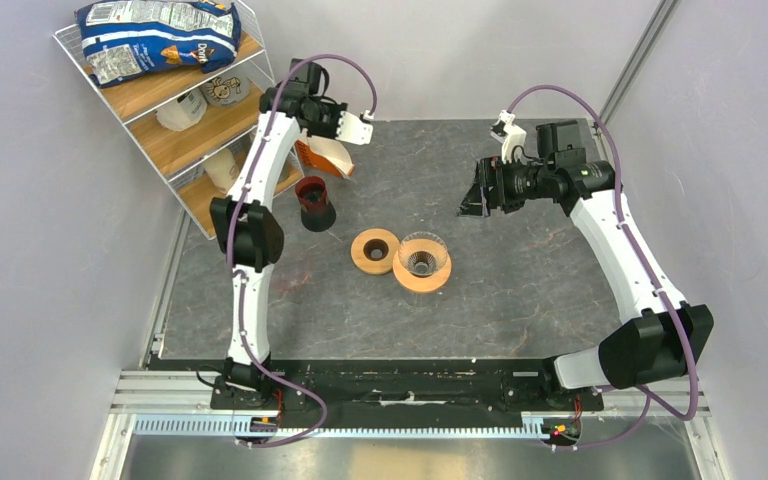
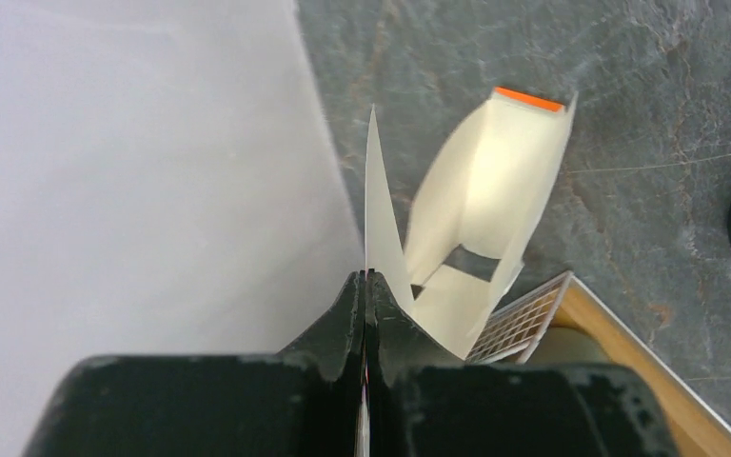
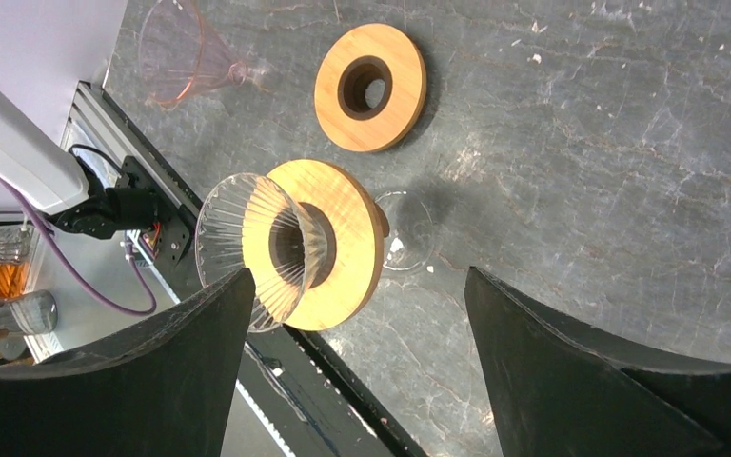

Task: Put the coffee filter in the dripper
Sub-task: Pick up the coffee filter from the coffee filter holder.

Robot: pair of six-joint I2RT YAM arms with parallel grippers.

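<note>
My left gripper (image 2: 368, 276) is shut on the coffee filter (image 2: 375, 205), a thin cream paper seen edge-on, rising from between the closed jaws. Just behind it stands the orange-and-white packet of filters (image 2: 495, 181), its top open. In the top view the left gripper (image 1: 353, 130) hangs at the back left, over the packet (image 1: 320, 158). The dripper (image 1: 428, 278), ribbed clear glass in a wooden collar, stands mid-table. My right gripper (image 1: 472, 196) hovers open, off to its back right, looking down at the dripper (image 3: 343, 248) with nothing between its fingers (image 3: 190, 362).
A bare wooden ring (image 1: 375, 262) lies left of the dripper, and a dark red cup (image 1: 313, 203) stands near the packet. A wire shelf rack (image 1: 165, 180) with a chips bag (image 1: 160, 35) fills the back left. A clear glass funnel (image 3: 186, 48) lies beyond the ring.
</note>
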